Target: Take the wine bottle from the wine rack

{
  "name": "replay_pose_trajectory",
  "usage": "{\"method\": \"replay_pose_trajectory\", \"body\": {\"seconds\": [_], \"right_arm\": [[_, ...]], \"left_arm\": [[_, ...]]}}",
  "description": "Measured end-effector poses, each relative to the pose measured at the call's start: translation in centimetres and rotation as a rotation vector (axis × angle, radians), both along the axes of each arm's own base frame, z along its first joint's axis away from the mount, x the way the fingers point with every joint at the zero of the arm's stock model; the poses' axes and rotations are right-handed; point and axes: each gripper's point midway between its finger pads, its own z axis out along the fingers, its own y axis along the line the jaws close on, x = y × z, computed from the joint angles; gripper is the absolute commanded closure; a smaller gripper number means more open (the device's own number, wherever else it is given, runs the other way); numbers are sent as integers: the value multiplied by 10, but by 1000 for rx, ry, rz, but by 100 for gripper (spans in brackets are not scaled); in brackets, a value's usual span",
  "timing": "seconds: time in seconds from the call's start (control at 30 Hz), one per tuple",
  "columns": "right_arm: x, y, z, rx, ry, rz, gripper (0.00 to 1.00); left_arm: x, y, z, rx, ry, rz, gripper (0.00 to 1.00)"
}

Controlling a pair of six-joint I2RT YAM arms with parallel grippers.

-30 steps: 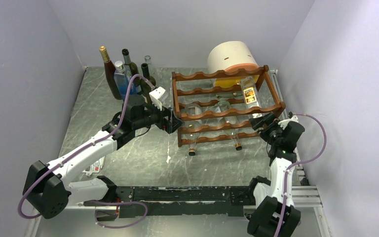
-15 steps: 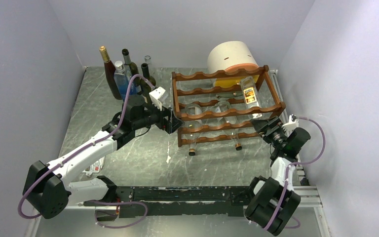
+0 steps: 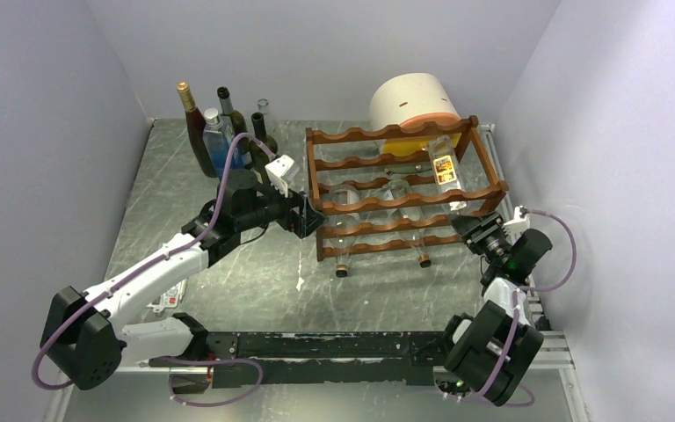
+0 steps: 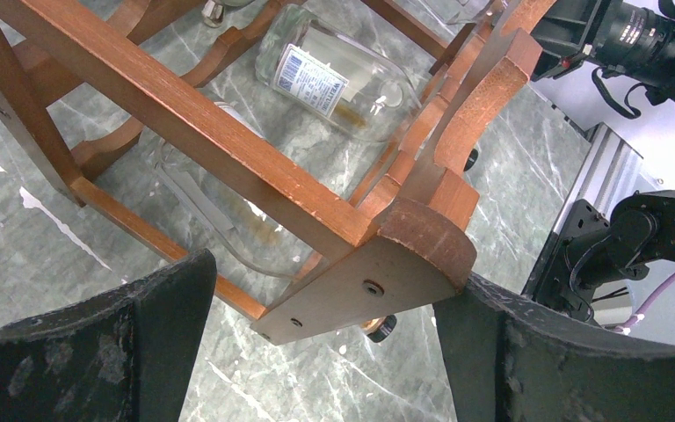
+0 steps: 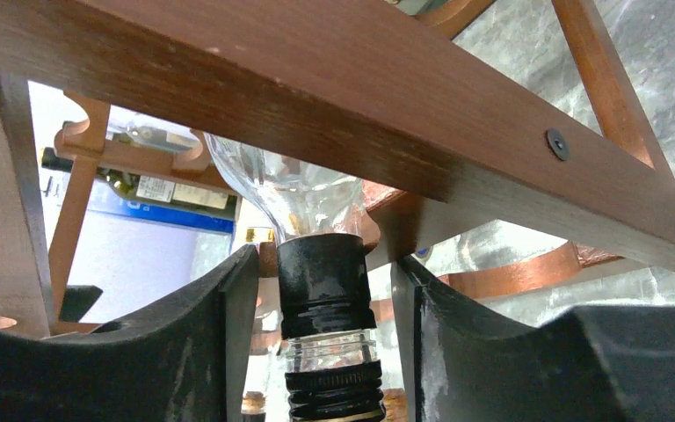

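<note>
The reddish-brown wine rack (image 3: 387,134) stands at mid-table with clear bottles lying in its tiers. One clear wine bottle (image 3: 444,167) with an orange label lies at the rack's right end. In the right wrist view its black-foiled neck (image 5: 323,264) points at the camera under a rack rail (image 5: 334,97). My right gripper (image 5: 321,294) straddles that neck, and a thin gap shows on each side. My left gripper (image 4: 325,343) is open around the rack's upper left front corner, also seen from above at the left gripper (image 3: 309,215).
Several upright bottles (image 3: 220,132) stand at the back left. A white-and-orange cylinder (image 3: 413,101) sits behind the rack. Two bottle necks (image 3: 341,268) stick out of the rack's front lower tier. A metal rail (image 3: 540,347) runs along the right edge, close to the wall.
The right gripper's jaws have narrowed from wide open to close around the bottle neck, and the right arm's elbow swung higher. The left arm and the rack have not moved.
</note>
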Motion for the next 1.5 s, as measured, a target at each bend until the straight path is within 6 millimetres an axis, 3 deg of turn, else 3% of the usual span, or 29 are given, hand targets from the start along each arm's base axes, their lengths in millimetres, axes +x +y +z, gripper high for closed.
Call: {"method": "replay_pose_trajectory", "body": {"seconds": [0.17,0.23,0.43,0.7,0.9,1.13,1.3,1.5], "right_arm": [[-1,1,0,45,22,-5,68],[-1,-1,2,5,2,0,73],[-3,-2,9,-86,-24,4,100],[-9,-2,20,-139,-6,-8,100],[-18,9,16,-115,36,6,100],[-26,13,27,-101,80,-85,100],[-29,1,43,-97,159,-198,100],[-38,5,45,-113,216,-221,100]], "left_arm": [[0,0,0,0,-1,2,7],[0,1,-1,1,-1,6,7],[1,2,-1,1,0,8,7],[1,1,-2,-1,2,8,7],[0,1,-3,-2,2,8,8],[0,1,-5,-24,15,11,8],[-1,0,-5,-37,24,12,8],[-1,0,-6,-49,33,15,8]]}}
